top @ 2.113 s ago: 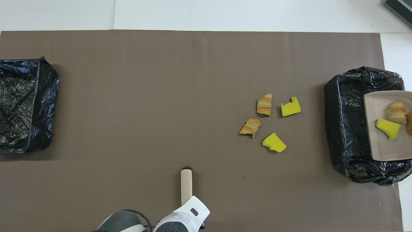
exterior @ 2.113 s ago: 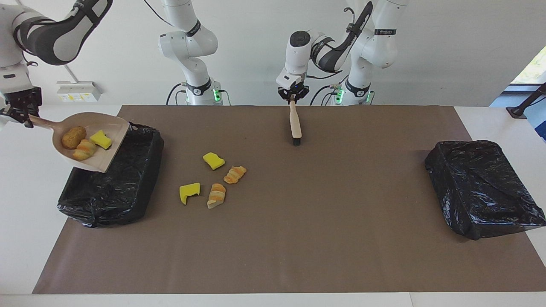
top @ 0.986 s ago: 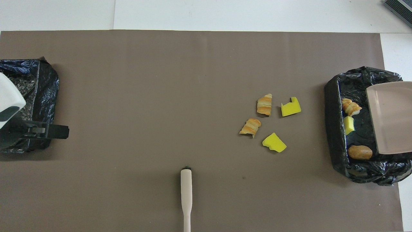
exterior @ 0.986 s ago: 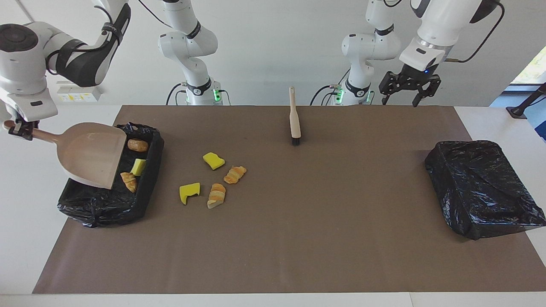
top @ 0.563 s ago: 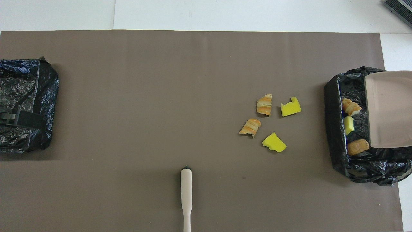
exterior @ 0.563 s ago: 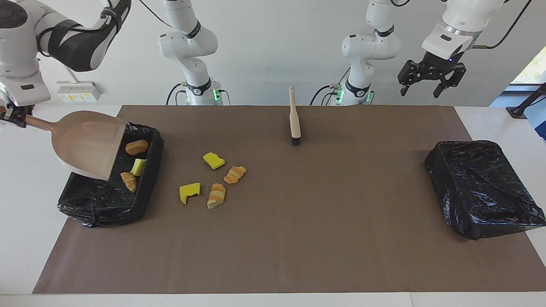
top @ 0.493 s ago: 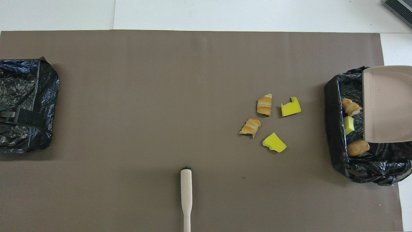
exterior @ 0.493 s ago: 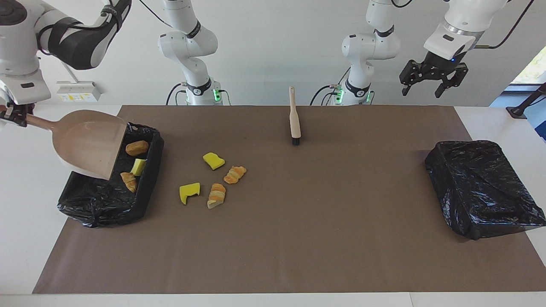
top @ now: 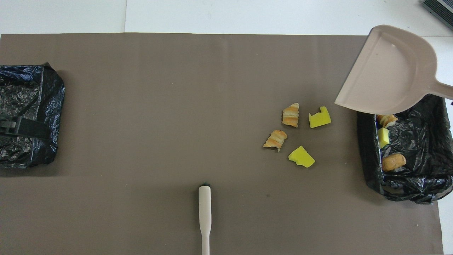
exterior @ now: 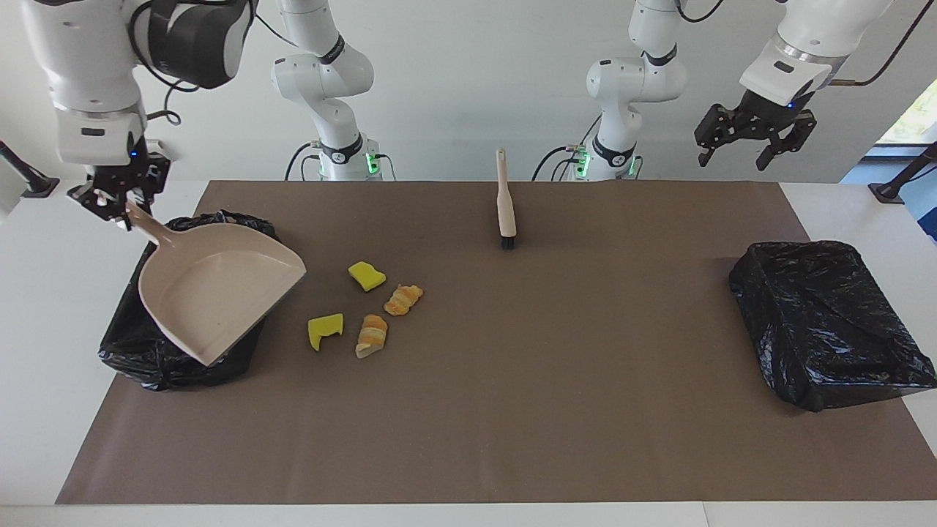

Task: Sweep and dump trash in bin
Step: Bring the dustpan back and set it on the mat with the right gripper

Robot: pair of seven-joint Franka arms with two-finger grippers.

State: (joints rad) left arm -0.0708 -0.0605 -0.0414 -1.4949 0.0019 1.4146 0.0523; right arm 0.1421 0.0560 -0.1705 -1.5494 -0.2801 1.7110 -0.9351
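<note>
First load dumped, second sweep to come

The right gripper (exterior: 117,203) has its jaws clamped on the empty dustpan (exterior: 217,289) over the bin (top: 407,156); three pieces lie inside, four trash pieces (exterior: 366,307) on the desk (exterior: 512,410) beside it. The left gripper (exterior: 754,139) waits, jaws spread, and must retake the brush (exterior: 504,205).

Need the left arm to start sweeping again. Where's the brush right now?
The brush lies on the brown mat at the robots' edge of the table, midway between the two arm bases, bristles pointing away from the robots; no gripper holds it.
</note>
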